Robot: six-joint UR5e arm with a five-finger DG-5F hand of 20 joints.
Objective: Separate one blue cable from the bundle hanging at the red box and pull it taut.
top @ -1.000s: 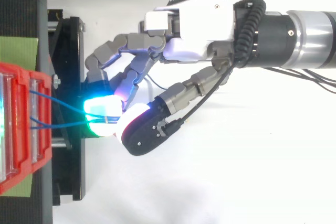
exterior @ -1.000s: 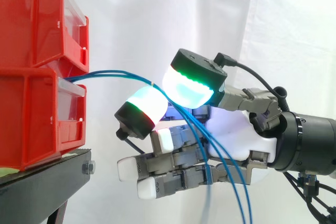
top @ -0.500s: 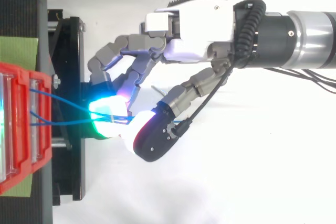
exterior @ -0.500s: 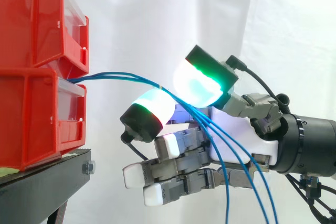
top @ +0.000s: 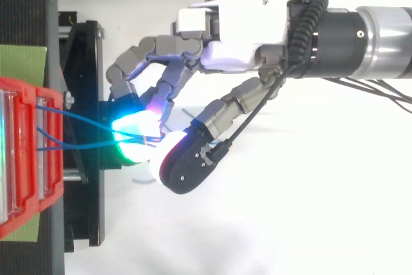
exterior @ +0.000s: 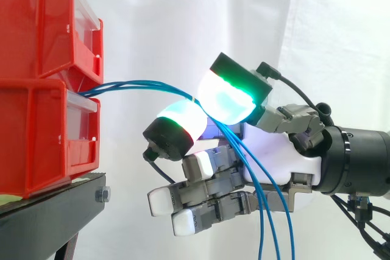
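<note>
- My hand (exterior: 274, 156) pinches the blue cables (exterior: 137, 83) between two glowing pads (exterior: 226, 98). I cannot tell how many are in the pinch.
- My other fingers are below and hold nothing.
- From the pinch, the cables hang down past my palm.
- The other way, they bend in a soft arc, not tight, to the red boxes (exterior: 42, 132).
- The boxes sit on a black stand (exterior: 49, 211).
- A white curtain (exterior: 341, 41) is behind.

Hand (top: 238, 37) in from right, glowing fingertips (top: 132, 130) pinched on blue cables (top: 80, 122) w/ thumb, near red bin (top: 26, 191), over black stand (top: 84, 62); cables run left into bin.
</note>
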